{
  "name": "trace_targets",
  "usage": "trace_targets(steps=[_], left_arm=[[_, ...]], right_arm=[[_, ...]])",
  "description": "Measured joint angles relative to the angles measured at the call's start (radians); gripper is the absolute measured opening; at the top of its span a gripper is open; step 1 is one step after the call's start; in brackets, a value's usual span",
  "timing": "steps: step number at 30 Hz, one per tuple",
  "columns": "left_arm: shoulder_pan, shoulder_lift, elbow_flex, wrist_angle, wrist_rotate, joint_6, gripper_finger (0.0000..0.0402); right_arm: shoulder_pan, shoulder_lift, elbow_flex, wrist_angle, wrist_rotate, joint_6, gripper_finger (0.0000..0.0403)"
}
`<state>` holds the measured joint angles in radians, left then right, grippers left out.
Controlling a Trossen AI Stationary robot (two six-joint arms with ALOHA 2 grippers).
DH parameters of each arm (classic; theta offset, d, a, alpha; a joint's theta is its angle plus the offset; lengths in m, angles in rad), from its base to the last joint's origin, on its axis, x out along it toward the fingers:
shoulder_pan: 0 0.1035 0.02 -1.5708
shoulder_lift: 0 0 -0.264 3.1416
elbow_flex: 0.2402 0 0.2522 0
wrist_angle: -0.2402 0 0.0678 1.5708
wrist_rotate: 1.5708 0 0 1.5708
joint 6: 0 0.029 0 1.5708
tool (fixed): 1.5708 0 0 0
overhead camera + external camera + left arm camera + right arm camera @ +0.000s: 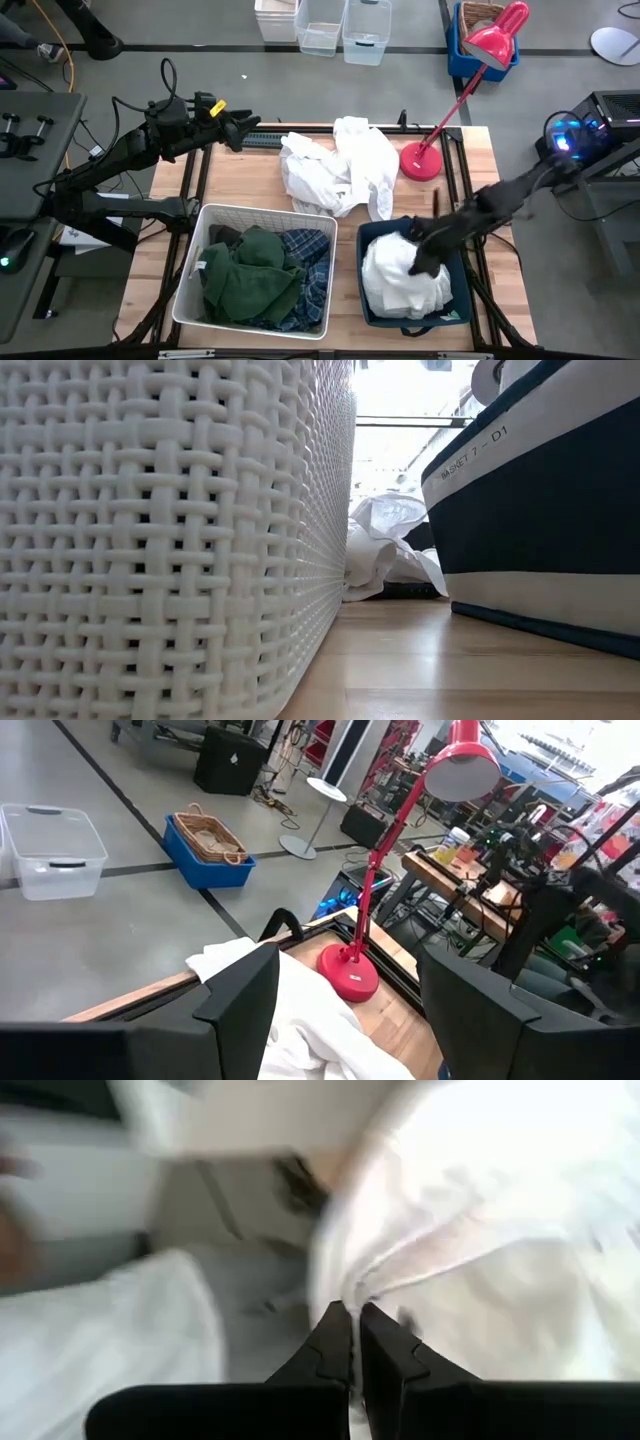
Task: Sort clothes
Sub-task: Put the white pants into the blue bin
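Several white pieces (340,165) lie in a heap on the table's far middle; they also show in the low view (390,545) and the left wrist view (300,1020). The white plastic bin (205,225) holds a dark green garment (245,275) and the blue-and-white plaid shirt (310,250). The navy fabric bin (462,300) holds white pieces (395,280). My right gripper (415,262) is above the navy bin, shut on a white piece (470,1230). My left gripper (243,130) is open and empty over the table's far left, beside the heap. My right gripper pinches a bunched fold of a white piece (352,1292) between its two fingertips (335,1340). It comes slanting down from the table's right side. Creases in the cloth run toward the fingertips. The piece hangs over the other white pieces in the navy bin.
A red desk lamp (430,155) stands with its base on the table's far right, its head reaching out beyond the far edge. The two bins (180,530) (540,510) fill the near half, with a narrow gap between them. Clear boxes (345,30) stand on the floor beyond.
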<state>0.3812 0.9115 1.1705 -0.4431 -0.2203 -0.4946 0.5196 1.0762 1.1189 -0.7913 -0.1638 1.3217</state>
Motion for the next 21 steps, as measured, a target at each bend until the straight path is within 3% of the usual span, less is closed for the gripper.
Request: trace_targets(steps=[3, 7, 14, 18, 21], left_arm=[[0.0, 0.0, 0.0, 0.0, 0.0, 0.008, 0.0227], [0.0, 0.0, 0.0, 0.0, 0.001, 0.033, 0.0227], [0.0, 0.0, 0.0, -0.001, 0.034, 0.052, 0.0227], [0.0, 0.0, 0.0, -0.001, 0.035, 0.052, 0.0227], [0.0, 0.0, 0.0, -0.001, 0.035, 0.052, 0.0227]], right_arm=[[0.018, 0.049, -0.1, -0.003, -0.056, 0.048, 0.0004], [0.018, 0.115, -0.212, 0.005, -0.045, 0.067, 0.0026], [0.008, 0.243, -0.387, 0.118, -0.058, 0.035, 0.0105], [0.007, 0.284, -0.4, 0.17, -0.122, -0.013, 0.0164], [0.015, 0.279, -0.34, 0.077, -0.196, -0.048, 0.0198]])
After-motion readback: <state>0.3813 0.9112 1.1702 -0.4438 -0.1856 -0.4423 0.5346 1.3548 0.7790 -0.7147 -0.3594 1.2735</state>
